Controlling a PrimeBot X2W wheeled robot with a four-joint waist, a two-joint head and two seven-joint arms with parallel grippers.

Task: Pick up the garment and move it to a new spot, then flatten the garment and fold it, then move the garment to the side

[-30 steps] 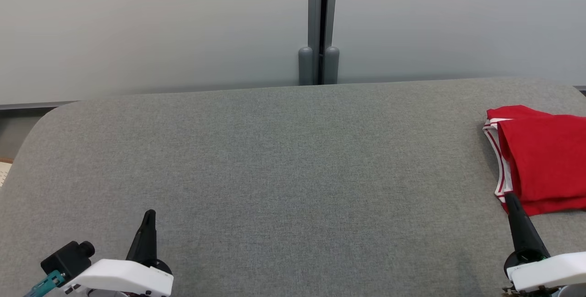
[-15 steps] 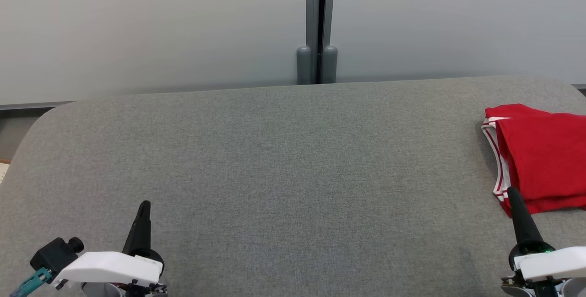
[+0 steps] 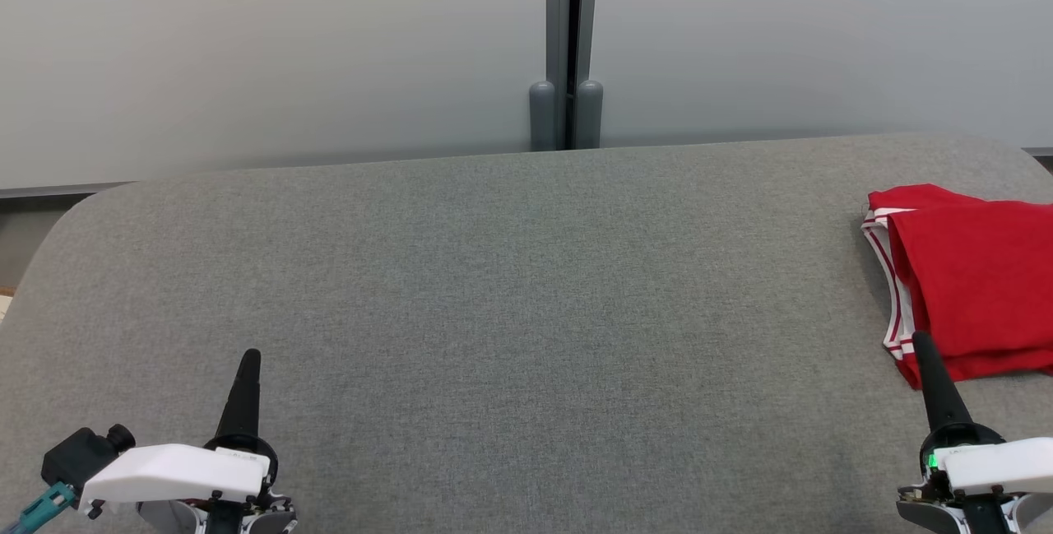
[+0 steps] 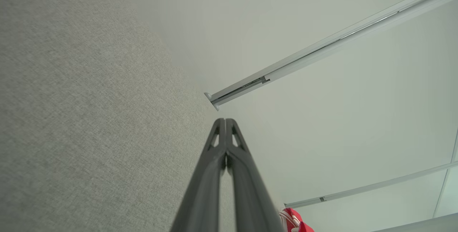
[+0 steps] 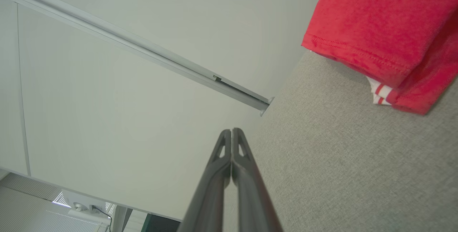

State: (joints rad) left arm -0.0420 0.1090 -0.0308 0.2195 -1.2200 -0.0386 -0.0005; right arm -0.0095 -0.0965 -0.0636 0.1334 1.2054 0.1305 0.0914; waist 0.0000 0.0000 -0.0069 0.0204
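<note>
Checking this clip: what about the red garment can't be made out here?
Head view: the garment runs off the right picture edge, so its full folded shape is unknown.
Head view: the right gripper covers its near corner.
Left wrist view: it is a small scrap at the bottom edge, too little to judge.

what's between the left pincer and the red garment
Nothing but bare grey fabric surface, as the head view shows, from the shut left pincer at lower left to the folded red garment at the right edge.

Surface (image 3: 510,287): grey woven fabric, rounded far corners.
Wall (image 3: 247,48): pale panels stood behind it.
Post (image 3: 566,24): grey, split the panels.
</note>
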